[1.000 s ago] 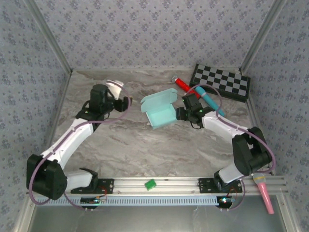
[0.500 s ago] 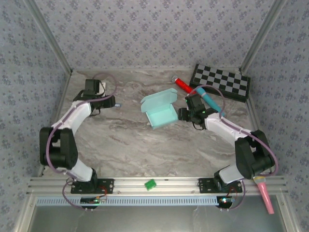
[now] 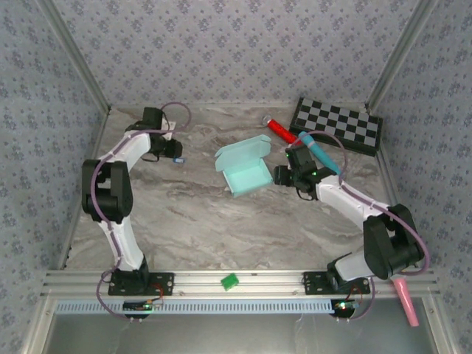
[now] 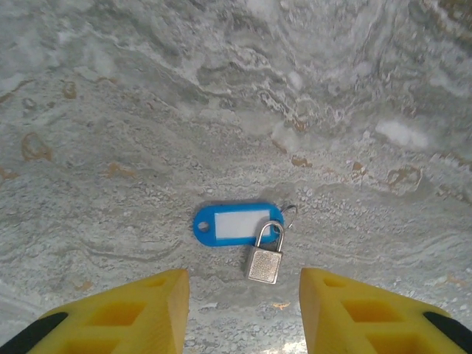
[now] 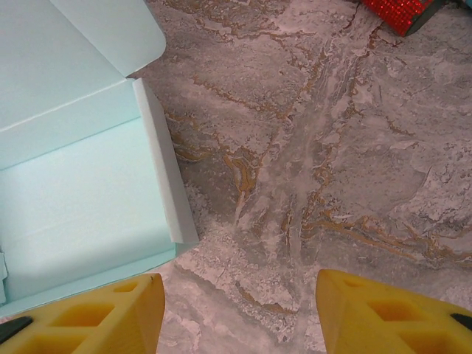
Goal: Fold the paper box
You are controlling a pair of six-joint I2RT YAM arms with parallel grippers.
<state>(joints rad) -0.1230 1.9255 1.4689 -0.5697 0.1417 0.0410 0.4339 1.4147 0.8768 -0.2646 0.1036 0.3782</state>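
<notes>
The paper box point(image 3: 245, 171) is a pale sky-blue card box lying near the table's middle, its lid point(image 3: 243, 150) folded back and open. In the right wrist view its open tray point(image 5: 74, 199) lies at the left with one side wall standing. My right gripper point(image 3: 279, 175) sits just right of the box, open point(image 5: 240, 313), with bare marble between its yellow fingers point(image 5: 110, 310). Well apart from the box at the far left, my left gripper point(image 3: 175, 153) hangs open point(image 4: 243, 310) over a blue key tag point(image 4: 237, 223) with a small padlock point(image 4: 265, 259).
A checkerboard point(image 3: 338, 125) lies at the back right, with a red marker point(image 3: 280, 130) and a blue cylindrical marker point(image 3: 321, 153) near my right arm. A green block point(image 3: 229, 281) rests on the front rail, and a pink object point(image 3: 404, 291) at the front right.
My left arm has swung back toward the far left and folded in, ending over the key tag. The right gripper and the box have hardly moved.
</notes>
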